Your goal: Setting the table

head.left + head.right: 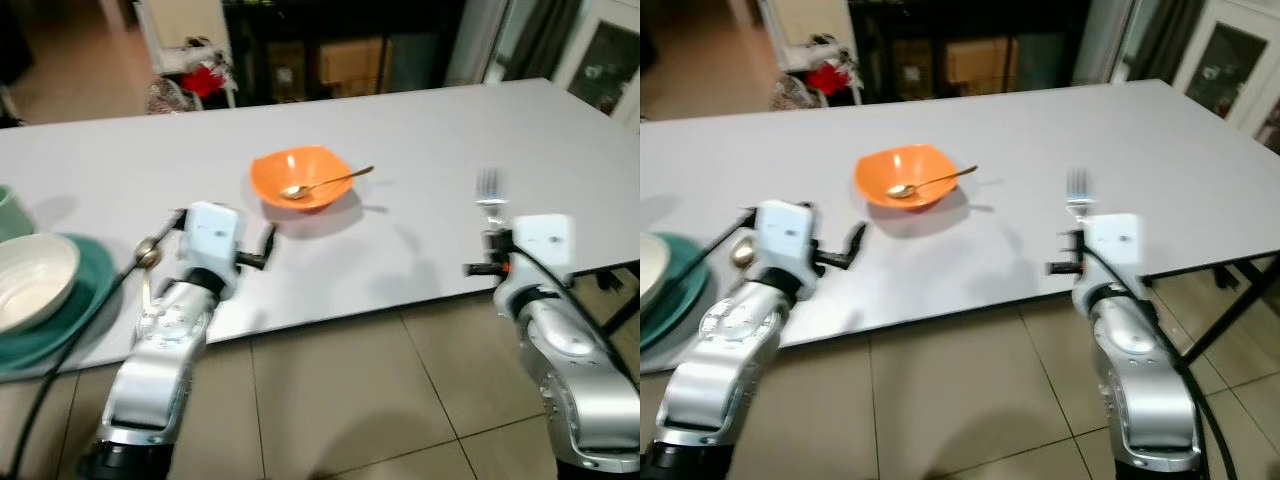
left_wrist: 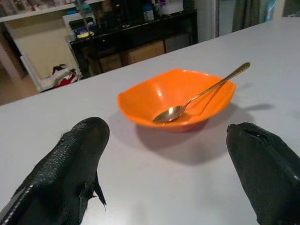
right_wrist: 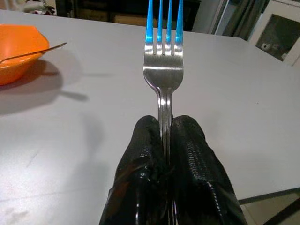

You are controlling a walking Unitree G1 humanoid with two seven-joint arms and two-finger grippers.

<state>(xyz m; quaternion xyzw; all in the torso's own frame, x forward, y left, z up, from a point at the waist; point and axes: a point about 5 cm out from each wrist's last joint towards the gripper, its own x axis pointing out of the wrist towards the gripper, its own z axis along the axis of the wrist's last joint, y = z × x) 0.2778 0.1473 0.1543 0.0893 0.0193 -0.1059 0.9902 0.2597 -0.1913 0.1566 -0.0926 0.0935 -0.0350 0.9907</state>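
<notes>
- The fork [image 3: 163, 75] is clamped by its handle between the two black fingers [image 3: 140, 159] of the right gripper [image 3: 165, 133], which are pressed tight on it. Its long axis runs straight on from the fingers, tines away from the robot toward the far edge of the table [image 1: 420, 130].
- In the left eye view the fork stands over the table top at about 3 o'clock from the orange bowl [image 1: 300, 178], well apart from it.
- A gold spoon [image 1: 325, 184] rests in the bowl — scoop inside, handle out over the rim toward 2 o'clock.
- The left gripper [image 2: 171, 154] is spread wide and holds nothing; it hovers well above the table at about 7 o'clock from the bowl.
- A white bowl [image 1: 35, 275] sits on a teal plate [image 1: 85, 295] at the table's left end.
- No writing or brand can be read on anything.
</notes>
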